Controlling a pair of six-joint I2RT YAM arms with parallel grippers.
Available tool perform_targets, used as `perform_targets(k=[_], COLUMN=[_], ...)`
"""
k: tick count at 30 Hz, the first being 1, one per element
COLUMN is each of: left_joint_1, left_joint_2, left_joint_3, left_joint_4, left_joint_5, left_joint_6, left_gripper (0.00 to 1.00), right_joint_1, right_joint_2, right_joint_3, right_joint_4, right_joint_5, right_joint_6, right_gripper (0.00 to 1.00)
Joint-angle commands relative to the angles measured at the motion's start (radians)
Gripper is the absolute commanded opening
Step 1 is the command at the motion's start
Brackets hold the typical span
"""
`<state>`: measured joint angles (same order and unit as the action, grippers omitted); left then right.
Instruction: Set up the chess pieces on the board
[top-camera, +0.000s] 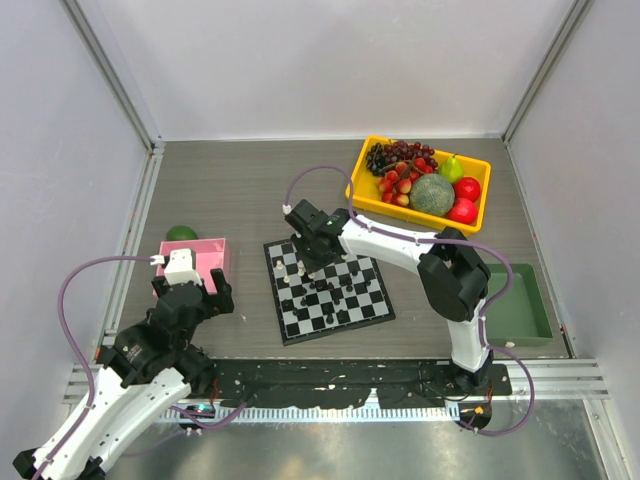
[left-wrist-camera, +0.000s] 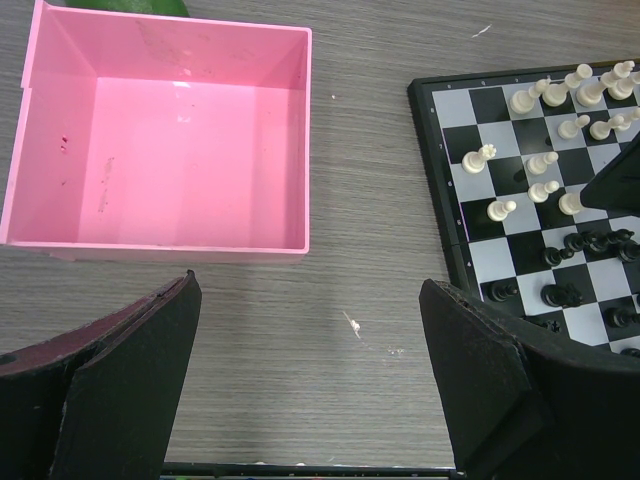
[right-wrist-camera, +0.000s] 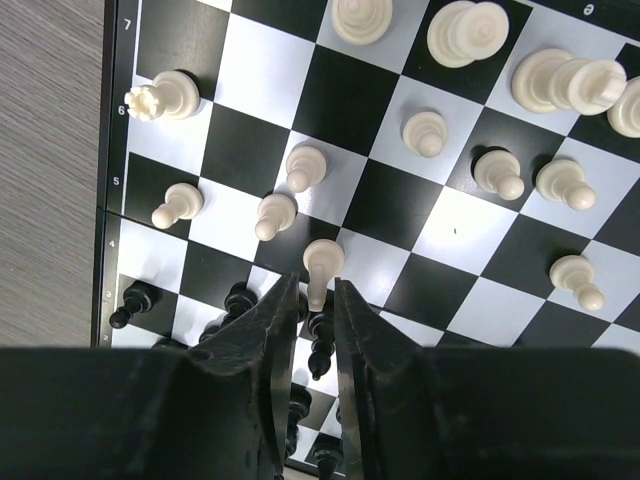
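While the left gripper hangs over the table with its fingers spread wide and nothing between them, the right gripper is down over the board. The board lies flat in the middle of the table, a little askew. The pink tray sits to its left and the yellow bin of fruit stands beyond it to the right. The left gripper is on the near side of the tray, apart from it and well to the left of the board.

The right gripper's fingers are drawn almost together. The top of one white piece stands between their tips. That piece is upright on the board, near the line where the white and black men meet. A thin gap seems to show on each side of its head, so I cannot tell whether the fingers pinch it or only bracket it.

Other white pieces are scattered over the squares beyond the fingertips, standing apart from one another in no clean rows. Black pieces crowd the squares beside and under the fingers, some partly hidden by them. In the top view the right arm reaches in from the right and covers the middle and right of the board's far edge.

A green tray lies at the right edge of the table, well apart from the board. A round green thing sits just behind the pink tray.
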<state>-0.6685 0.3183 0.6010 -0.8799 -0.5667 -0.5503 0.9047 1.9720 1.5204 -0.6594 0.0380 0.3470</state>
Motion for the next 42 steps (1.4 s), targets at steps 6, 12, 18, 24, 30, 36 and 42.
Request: perform_targets(k=[6, 12, 18, 24, 30, 36, 42], left_joint_1=[-0.002, -0.002, -0.002, -0.003, -0.002, -0.002, -0.002], left_joint_2=[-0.005, -0.004, -0.004, -0.005, -0.007, -0.005, -0.007], left_joint_3=[0.0, -0.001, -0.001, -0.001, 0.0, -0.001, -0.003], left_joint_4=[0.038, 0.041, 0.041, 0.041, 0.041, 0.042, 0.041], left_joint_5=[-0.013, -0.012, -0.01, -0.009, -0.01, -0.012, -0.013], left_joint_6=[-0.01, -0.007, -0.008, -0.005, -0.007, -0.005, -0.008], left_gripper=[0.99, 0.99, 0.99, 0.99, 0.99, 0.99, 0.99], right_joint_1=[-0.004, -0.004, -0.004, -0.003, -0.004, -0.003, -0.004], right_joint_2=[0.008, -0.044, -0.076, -0.027, 0.086, 0.209, 0.297], right_joint_3=[0.053, 0.067, 0.122, 0.245, 0.389, 0.53, 0.596], right_joint_4=[0.012, -0.011, -0.045, -0.062, -0.078, -0.117, -0.14], right_joint_5=[-0.009, 0.036, 0.065, 0.054, 0.031, 0.011, 0.019], right_joint_6=[0.0, -0.011, -0.031, -0.052, -0.066, -0.082, -0.092], right_gripper=[0.16, 0.07, 0.07, 0.07, 0.07, 0.07, 0.08])
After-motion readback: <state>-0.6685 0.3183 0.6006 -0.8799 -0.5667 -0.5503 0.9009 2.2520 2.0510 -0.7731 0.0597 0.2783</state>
